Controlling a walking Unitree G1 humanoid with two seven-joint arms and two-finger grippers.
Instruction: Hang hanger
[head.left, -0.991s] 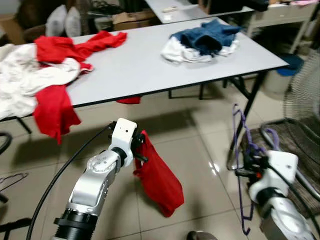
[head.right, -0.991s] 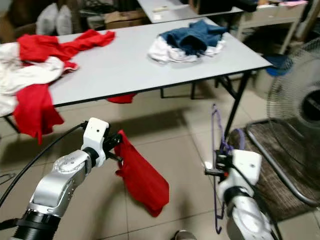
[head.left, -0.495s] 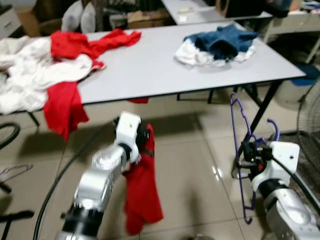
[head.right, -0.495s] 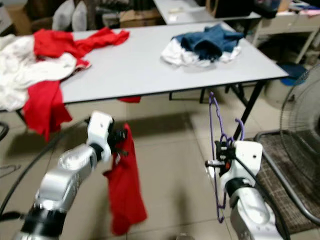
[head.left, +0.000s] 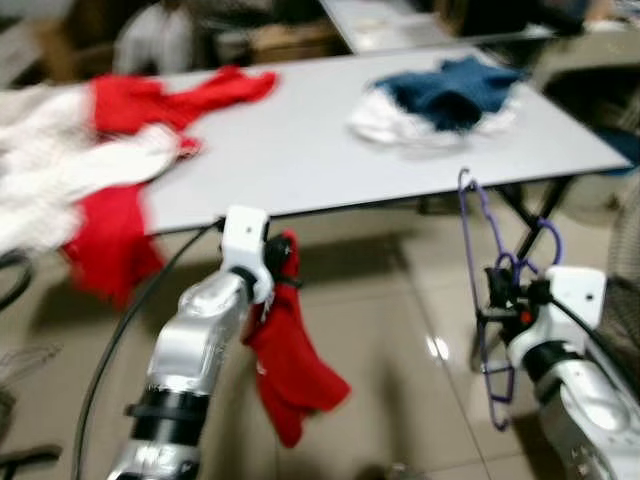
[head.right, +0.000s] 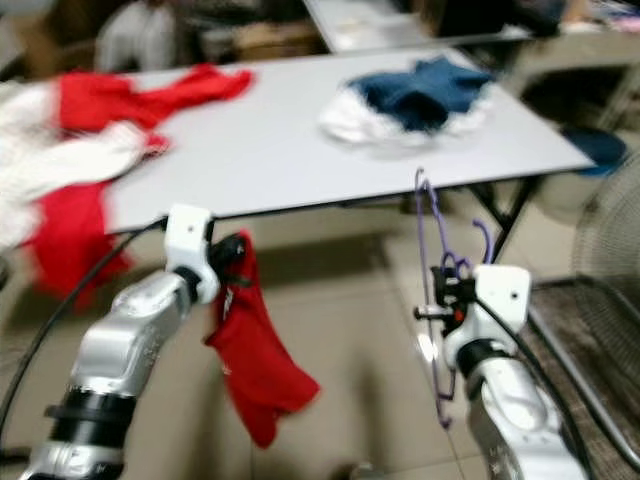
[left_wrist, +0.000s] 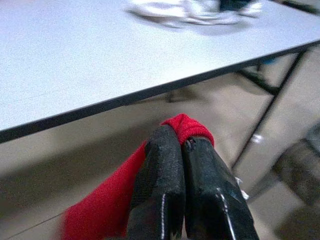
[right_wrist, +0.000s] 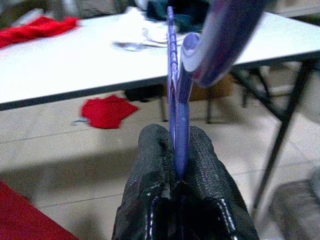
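A purple plastic hanger (head.left: 488, 290) stands upright in my right gripper (head.left: 498, 288), which is shut on it in front of the table's right legs; the wrist view has the hanger (right_wrist: 177, 95) clamped between the two black fingers (right_wrist: 150, 165). My left gripper (head.left: 283, 262) is shut on a red garment (head.left: 290, 360) that dangles below it toward the floor, just short of the table's front edge. In the left wrist view a fold of red cloth (left_wrist: 186, 128) pokes out between the closed fingers (left_wrist: 162, 175).
A grey folding table (head.left: 300, 150) stands ahead, with red and white clothes (head.left: 110, 140) heaped at its left and a blue and white pile (head.left: 440, 95) at its right. A fan (head.right: 610, 240) stands at the right. More red cloth (right_wrist: 107, 110) lies on the floor under the table.
The red garment has swung and bunched up under my left gripper. The camera has shifted and blurred; both grippers keep their hold.
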